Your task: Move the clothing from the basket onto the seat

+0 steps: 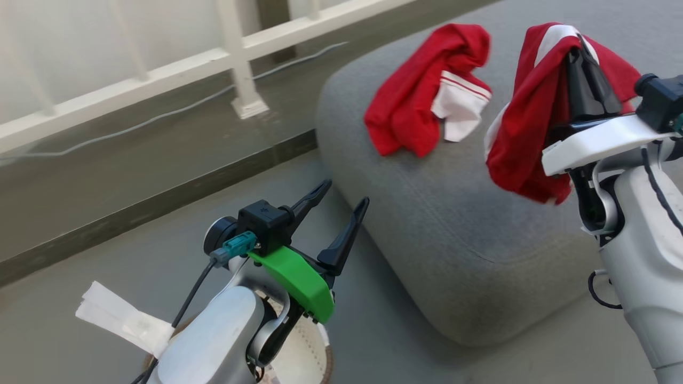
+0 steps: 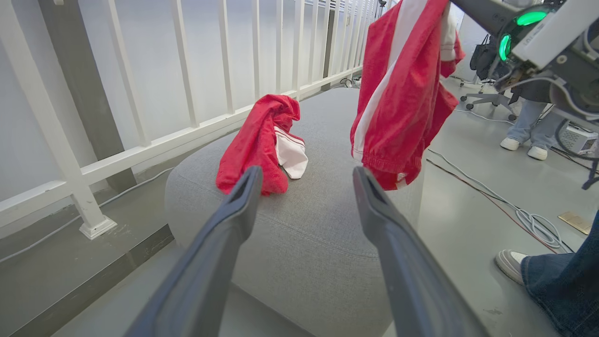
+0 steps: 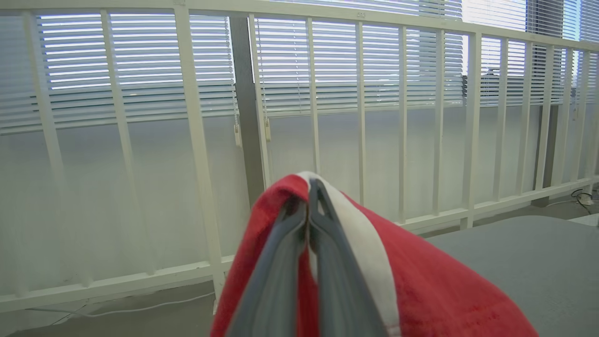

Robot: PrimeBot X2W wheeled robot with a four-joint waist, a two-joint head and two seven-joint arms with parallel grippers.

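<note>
One piece of red-and-white clothing lies crumpled on the grey seat, near its far left corner. A second red piece with a white stripe hangs above the seat, draped over my right gripper, which is shut on it. The right wrist view shows those fingers pressed together through the fabric. My left gripper is open and empty, low beside the seat's left front. Beneath that arm, part of the basket's cream inside and brown rim shows. From the left wrist, the lying piece and the hanging piece show past the open left gripper.
A white railing runs along the far left behind the seat. Cables lie on the floor to the seat's right. A person's shoe and jeans leg stand close there, and another person's legs farther back.
</note>
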